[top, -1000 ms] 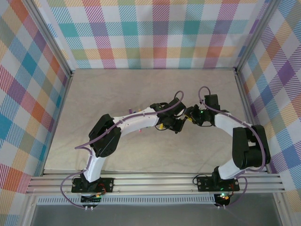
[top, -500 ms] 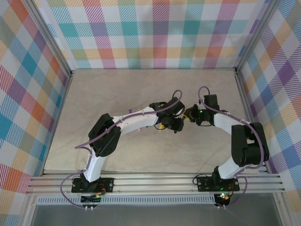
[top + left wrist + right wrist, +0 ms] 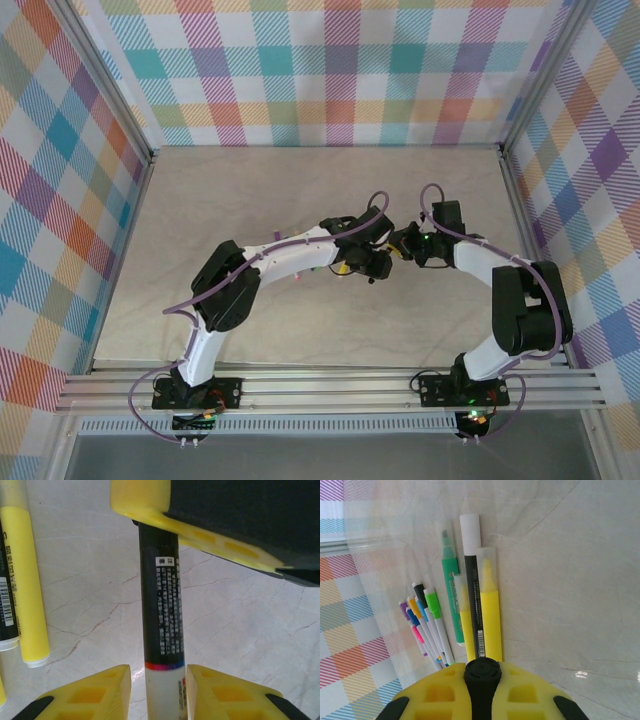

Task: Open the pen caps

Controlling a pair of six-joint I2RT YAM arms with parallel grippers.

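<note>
A pen with a black barrel and a white end hangs above the table between both grippers. My left gripper is open around the white end, with a small gap beside the left finger. My right gripper is shut on the pen's black far end; its yellow finger shows at the top of the left wrist view. The two grippers meet at mid-table, left and right. All the pens lying on the table have their caps on.
Below the right gripper lie a green highlighter, two yellow highlighters, a black pen with a white cap and several thin white pens with coloured caps. A plaid wall stands well away from them.
My left gripper's fingers have parted from the pen's white end. The right gripper has closed on the black end. Both arms have barely moved.
</note>
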